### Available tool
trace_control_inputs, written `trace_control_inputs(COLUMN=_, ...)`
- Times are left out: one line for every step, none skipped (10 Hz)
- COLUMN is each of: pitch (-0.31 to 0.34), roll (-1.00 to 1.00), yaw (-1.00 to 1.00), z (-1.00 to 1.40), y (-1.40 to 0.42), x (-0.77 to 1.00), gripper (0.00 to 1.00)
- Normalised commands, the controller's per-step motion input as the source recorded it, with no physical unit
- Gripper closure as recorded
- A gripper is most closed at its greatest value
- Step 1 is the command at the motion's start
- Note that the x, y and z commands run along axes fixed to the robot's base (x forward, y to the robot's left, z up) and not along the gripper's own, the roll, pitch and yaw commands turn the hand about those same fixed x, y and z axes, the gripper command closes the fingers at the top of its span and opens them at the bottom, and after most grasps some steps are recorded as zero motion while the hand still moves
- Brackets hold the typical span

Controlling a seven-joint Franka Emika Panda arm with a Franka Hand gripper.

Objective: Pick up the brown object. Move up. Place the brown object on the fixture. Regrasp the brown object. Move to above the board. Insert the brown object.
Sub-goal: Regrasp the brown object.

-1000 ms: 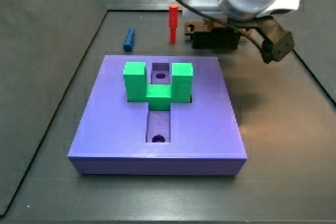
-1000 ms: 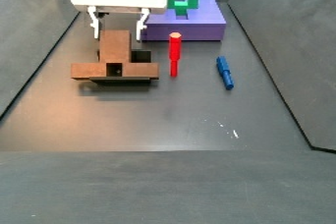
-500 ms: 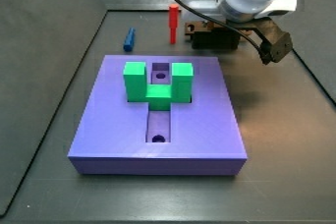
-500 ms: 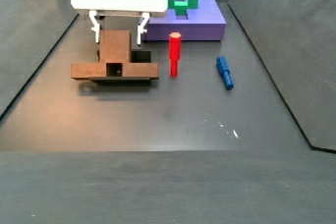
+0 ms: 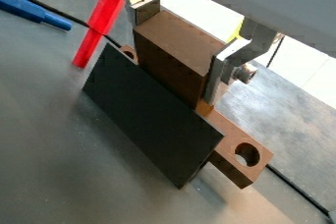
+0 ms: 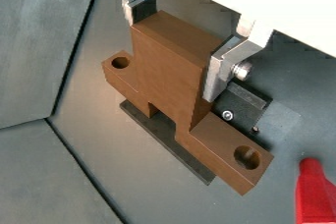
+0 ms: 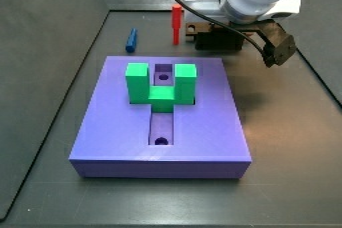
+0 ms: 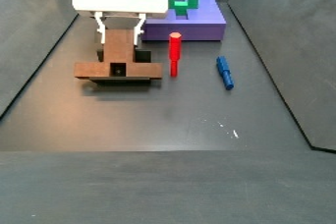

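Note:
The brown object [image 5: 168, 61] [image 6: 164, 76] rests on the dark fixture [image 5: 144, 115] [image 6: 167, 141], its holed ends sticking out to either side. My gripper [image 5: 184, 43] [image 6: 178, 41] is shut on the object's thick upright middle, one silver finger flat against each side. In a side view the gripper [image 8: 118, 29] reaches down over the brown object [image 8: 118, 53] left of the red peg. The lavender board [image 7: 167, 117] [image 8: 199, 24] with its green U-shaped block [image 7: 160, 84] lies apart from the fixture.
A slim red peg [image 8: 174, 53] [image 7: 175, 24] stands just beside the fixture. A small blue peg [image 8: 225, 72] [image 7: 132, 40] lies on the floor beyond it. Dark walls enclose the work area.

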Motion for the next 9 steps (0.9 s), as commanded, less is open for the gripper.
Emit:
trace_control_inputs(pitch=0.0, roll=0.0, yaw=0.0, z=0.0, y=0.0, x=0.0, gripper=1.0)
trace_control_inputs(pitch=0.0, roll=0.0, yaw=0.0, z=0.0, y=0.0, x=0.0, gripper=1.0)
trace_control_inputs(pitch=0.0, roll=0.0, yaw=0.0, z=0.0, y=0.0, x=0.0, gripper=1.0)
trace_control_inputs(pitch=0.0, roll=0.0, yaw=0.0, z=0.0, y=0.0, x=0.0, gripper=1.0)
trace_control_inputs(pitch=0.0, roll=0.0, yaw=0.0, z=0.0, y=0.0, x=0.0, gripper=1.0)
trace_control_inputs(pitch=0.0, roll=0.0, yaw=0.0, z=0.0, y=0.0, x=0.0, gripper=1.0)
trace_control_inputs(pitch=0.0, roll=0.0, yaw=0.0, z=0.0, y=0.0, x=0.0, gripper=1.0)
trace_control_inputs(pitch=0.0, roll=0.0, yaw=0.0, z=0.0, y=0.0, x=0.0, gripper=1.0)
trace_control_inputs(pitch=0.0, roll=0.0, yaw=0.0, z=0.0, y=0.0, x=0.0, gripper=1.0)
